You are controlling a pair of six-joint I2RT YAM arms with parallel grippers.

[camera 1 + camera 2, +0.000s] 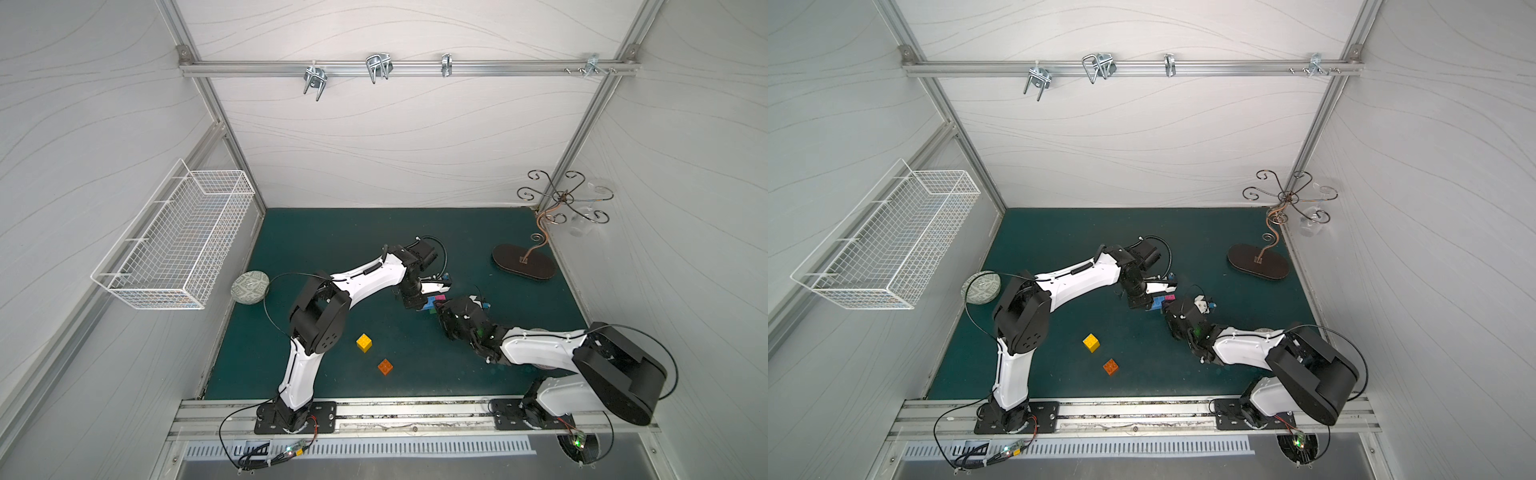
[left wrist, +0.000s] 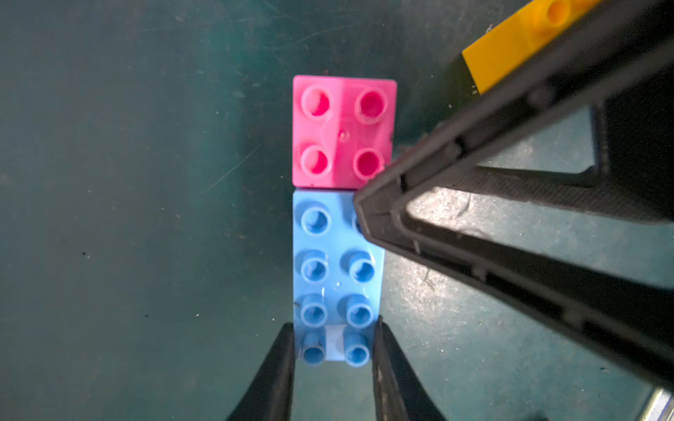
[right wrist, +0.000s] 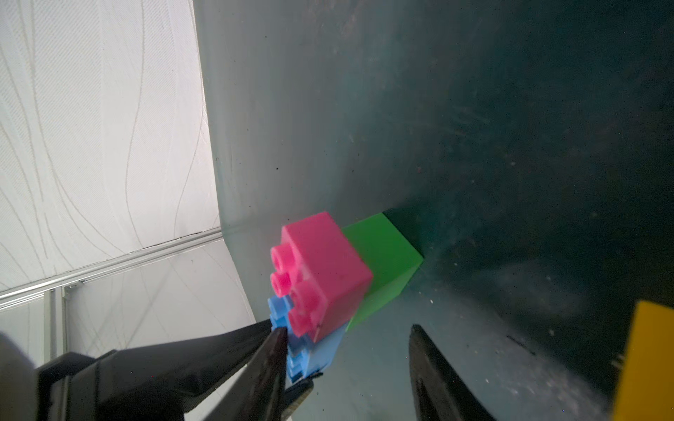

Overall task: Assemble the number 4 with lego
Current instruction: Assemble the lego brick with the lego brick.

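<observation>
My left gripper is shut on one end of the long blue brick, a finger on each side. A pink brick butts against the blue brick's far end, and in the right wrist view it sits on a green brick. My right gripper is open; one finger touches the blue brick's studs and the other stands apart. A yellow brick lies just beside the right gripper. In both top views a loose yellow brick and an orange brick lie nearer the front, and the cluster lies between the grippers.
A patterned bowl rests at the mat's left edge under a white wire basket fixed to the wall. A scrolled metal stand on a dark oval base occupies the back right corner. Both arm bases sit on the front rail.
</observation>
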